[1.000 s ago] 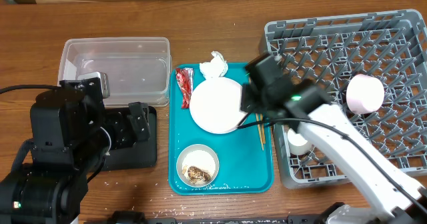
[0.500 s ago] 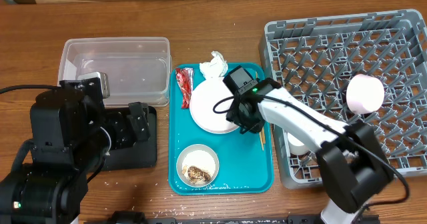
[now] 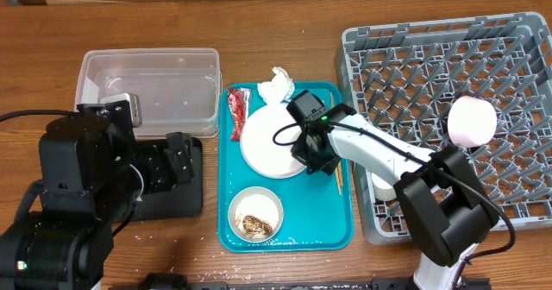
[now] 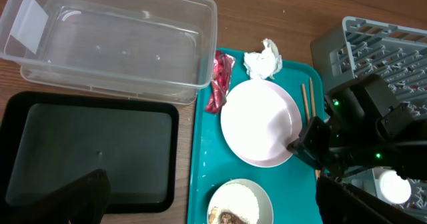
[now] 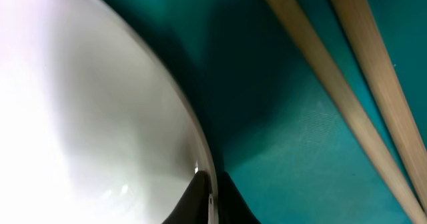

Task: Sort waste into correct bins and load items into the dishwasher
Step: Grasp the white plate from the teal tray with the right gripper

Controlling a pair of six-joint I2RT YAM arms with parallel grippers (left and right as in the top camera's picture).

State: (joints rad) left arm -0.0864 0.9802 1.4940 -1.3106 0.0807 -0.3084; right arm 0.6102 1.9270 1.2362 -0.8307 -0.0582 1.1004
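Pinching the plate (image 3: 269, 139) at its right rim with my right gripper (image 3: 308, 157), I judge it stiff, slick and breakable, resting flat mid-tray (image 3: 304, 214), best held rim-deep.

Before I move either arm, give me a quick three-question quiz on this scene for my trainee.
1. True or false: the pink bowl sits in the dish rack.
2. What lies on the teal tray between the plate and the rack? A) chopsticks B) red wrapper C) napkin
3. Which dish holds the rice-like food?
Key: 1 true; 2 A; 3 the white bowl.
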